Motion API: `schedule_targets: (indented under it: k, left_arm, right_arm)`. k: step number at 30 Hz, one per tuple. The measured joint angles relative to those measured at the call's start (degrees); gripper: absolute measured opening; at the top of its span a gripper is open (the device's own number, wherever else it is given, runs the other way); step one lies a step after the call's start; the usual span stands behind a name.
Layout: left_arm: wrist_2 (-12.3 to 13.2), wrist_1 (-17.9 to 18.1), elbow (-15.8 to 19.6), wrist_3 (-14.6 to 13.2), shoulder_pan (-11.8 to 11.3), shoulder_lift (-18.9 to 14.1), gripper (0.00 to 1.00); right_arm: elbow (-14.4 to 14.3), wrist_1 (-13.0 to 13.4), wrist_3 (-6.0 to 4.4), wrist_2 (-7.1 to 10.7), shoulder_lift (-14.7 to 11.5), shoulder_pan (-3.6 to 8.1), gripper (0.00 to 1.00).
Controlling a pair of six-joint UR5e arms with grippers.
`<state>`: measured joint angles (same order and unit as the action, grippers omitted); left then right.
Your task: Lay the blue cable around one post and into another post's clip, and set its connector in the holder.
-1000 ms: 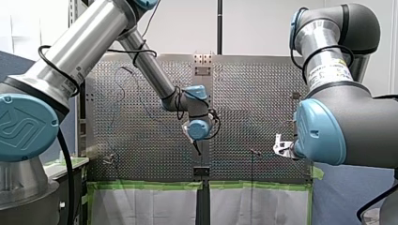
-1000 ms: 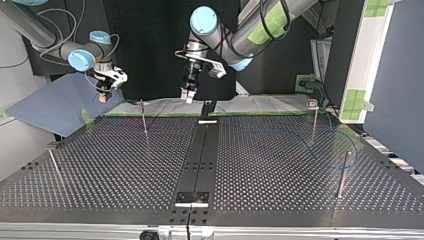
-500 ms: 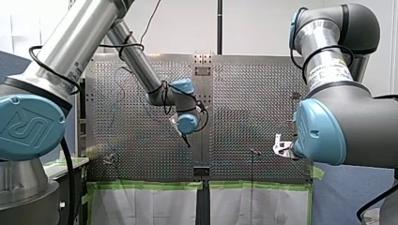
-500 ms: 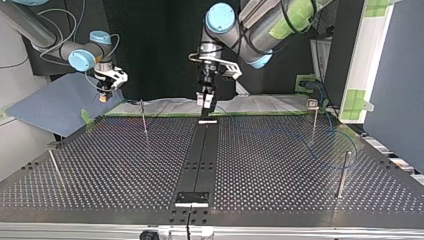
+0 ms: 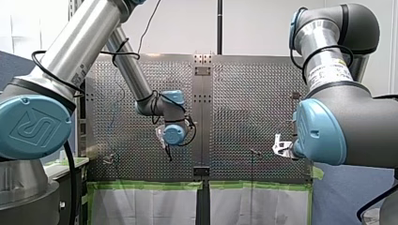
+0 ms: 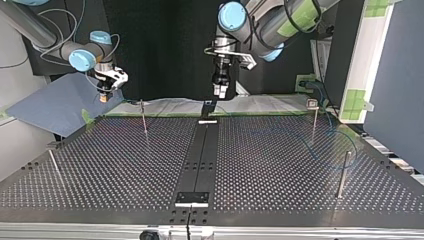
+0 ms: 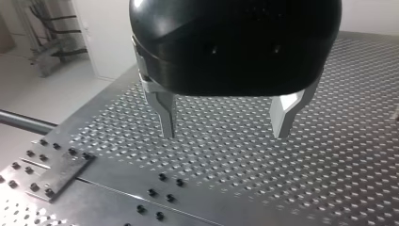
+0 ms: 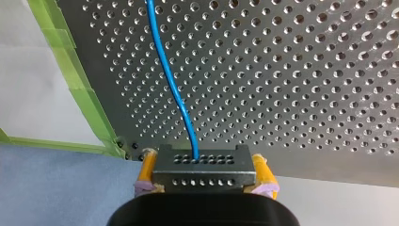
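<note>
The yellow pads (image 8: 147, 167) of my right gripper (image 8: 203, 161) are pressed against the two sides of a dark connector (image 8: 202, 178), so that the connector is pinched firmly between them. The blue cable (image 8: 171, 84) comes out of the connector's top face, ahead of the gripper, and is led away in a soft curve over the perforated table (image 8: 291, 70). Beside the gripper the table's edge is marked with green tape (image 8: 70, 61), and past the tape a blue cloth (image 8: 56, 188) is seen.

The metal fingers (image 7: 165, 110) of my left gripper (image 7: 224, 134) are spread wide apart and nothing is held between them. The gripper hangs above the table without touching it. A dark plate with screws (image 7: 47, 174) lies on the table, to one side under the gripper.

In the top view, my right gripper is found at the left, raised over the blue cloth and just off the table's far corner. My left gripper is found near the middle, raised above the far end of the black centre strip (image 6: 202, 150). At that view's right a faint loop of the blue cable lies on the table near two posts (image 6: 314, 122) (image 6: 344, 172). Whether it goes around either post cannot be told.
</note>
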<state>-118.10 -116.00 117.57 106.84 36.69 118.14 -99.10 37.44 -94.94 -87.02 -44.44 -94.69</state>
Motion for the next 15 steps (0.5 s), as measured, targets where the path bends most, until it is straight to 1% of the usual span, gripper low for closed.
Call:
schedule_targets:
  k: [4,7,15]
  left_arm:
    - [0.58,0.41,1.87,-0.54,-0.01,0.00,1.00]
    - [1.69,0.76,3.30,-1.45,-0.02,0.01,1.00]
    - [6.00,1.12,7.71,-3.75,-0.02,0.00,1.00]
  right_arm:
    - [0.00,0.01,0.00,0.00,0.00,-0.07,0.00]
    - [0.00,0.02,0.05,0.00,0.00,-0.09,0.00]
    - [-0.01,0.10,0.12,0.00,0.00,-0.10,0.00]
